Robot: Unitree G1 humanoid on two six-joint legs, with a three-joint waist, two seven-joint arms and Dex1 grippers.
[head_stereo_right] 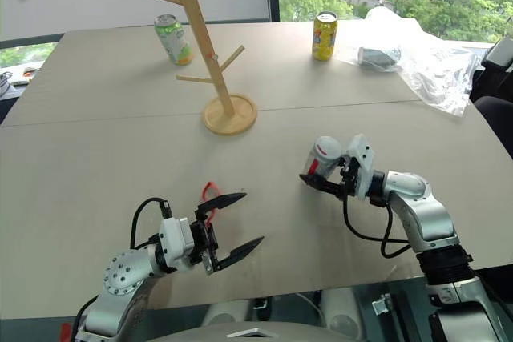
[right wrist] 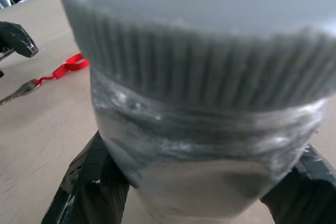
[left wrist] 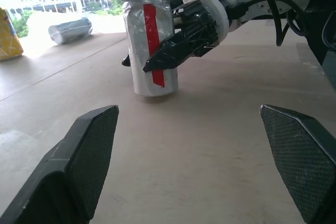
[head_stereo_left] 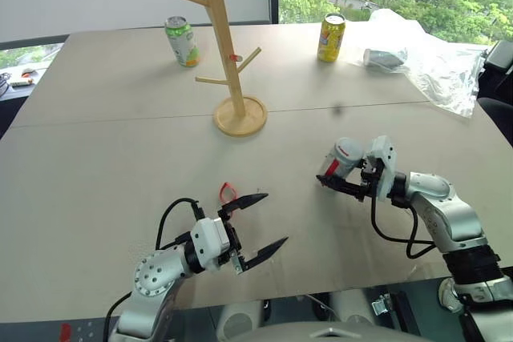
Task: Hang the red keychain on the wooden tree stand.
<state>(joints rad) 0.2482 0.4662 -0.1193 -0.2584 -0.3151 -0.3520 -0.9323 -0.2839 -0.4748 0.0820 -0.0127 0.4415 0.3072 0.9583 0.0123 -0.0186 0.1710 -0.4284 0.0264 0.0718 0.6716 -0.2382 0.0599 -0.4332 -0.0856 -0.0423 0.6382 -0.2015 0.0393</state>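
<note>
The right pincer is closed on the silver jar, not the red keychain. The left pincer stands open just beside the keychain, which is judged still to be picked up for the wooden tree stand.

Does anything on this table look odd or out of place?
Yes. The right gripper is clamped on a silver jar with a red stripe, not the red keychain, which lies on the table by the open left gripper. A can lies toppled beside crumpled plastic.
</note>
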